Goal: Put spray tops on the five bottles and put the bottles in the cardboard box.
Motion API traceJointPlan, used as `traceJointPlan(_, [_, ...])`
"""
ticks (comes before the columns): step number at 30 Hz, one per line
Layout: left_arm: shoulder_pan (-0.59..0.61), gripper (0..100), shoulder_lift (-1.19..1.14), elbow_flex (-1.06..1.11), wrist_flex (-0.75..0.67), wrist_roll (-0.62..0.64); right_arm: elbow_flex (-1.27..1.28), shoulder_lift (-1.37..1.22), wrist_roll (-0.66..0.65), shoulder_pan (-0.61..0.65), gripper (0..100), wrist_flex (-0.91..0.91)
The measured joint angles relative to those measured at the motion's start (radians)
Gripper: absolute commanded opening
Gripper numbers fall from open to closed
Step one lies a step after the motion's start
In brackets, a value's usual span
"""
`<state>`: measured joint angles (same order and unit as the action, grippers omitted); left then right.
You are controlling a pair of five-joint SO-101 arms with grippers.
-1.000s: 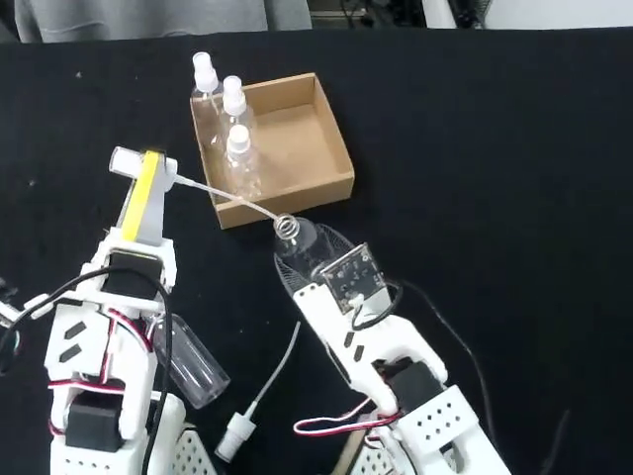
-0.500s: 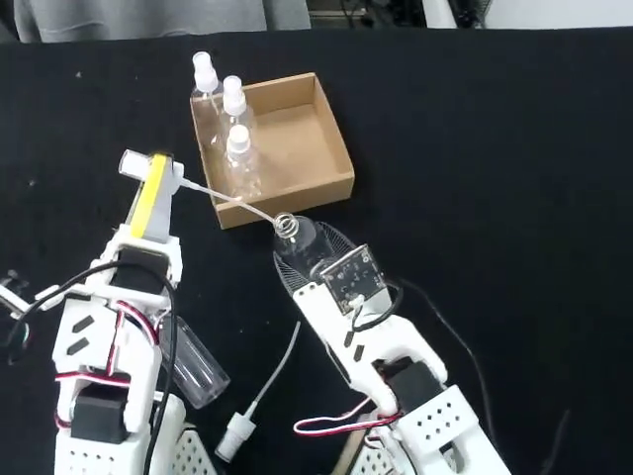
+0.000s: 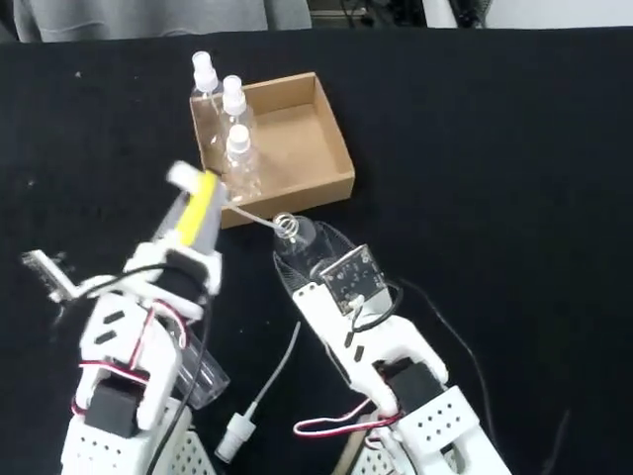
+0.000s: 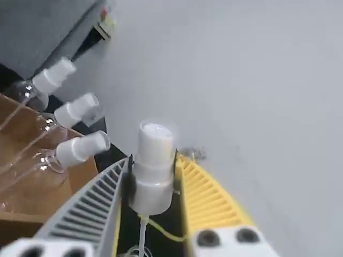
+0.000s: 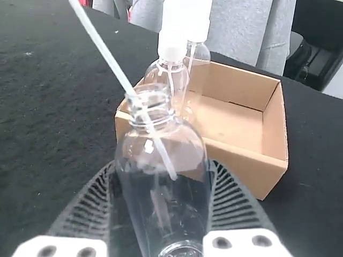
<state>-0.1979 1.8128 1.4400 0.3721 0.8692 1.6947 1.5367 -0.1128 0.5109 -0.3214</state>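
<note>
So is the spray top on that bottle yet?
Off: spray top sits in the left gripper, only its tube enters the bottle.

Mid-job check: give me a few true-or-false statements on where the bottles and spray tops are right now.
1. Three capped bottles stand in the cardboard box. True.
2. The right gripper is open and empty. False: it is shut on an uncapped bottle.
3. The left gripper holds a spray top. True.
4. That top's tube runs into the held bottle's neck. True.
5. A spare spray top lies in the box. False: it lies on the table between the arms.
</note>
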Motion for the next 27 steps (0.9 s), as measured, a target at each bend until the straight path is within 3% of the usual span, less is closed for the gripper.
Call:
traceJointPlan(15, [-0.063,3,0.000,0.003,0.000,-0.031,0.000,0.000,0.000,0.000,6.4,0.000])
traceJointPlan(21, [-0.169,3,0.000,0.063,-0.002,-0.127,0.000,0.000,-0.002,0.002,6.4,0.000])
traceJointPlan(27, [-0.186,3,0.002,0.064,-0.002,-0.144,0.000,0.000,-0.002,0.002,6.4,0.000])
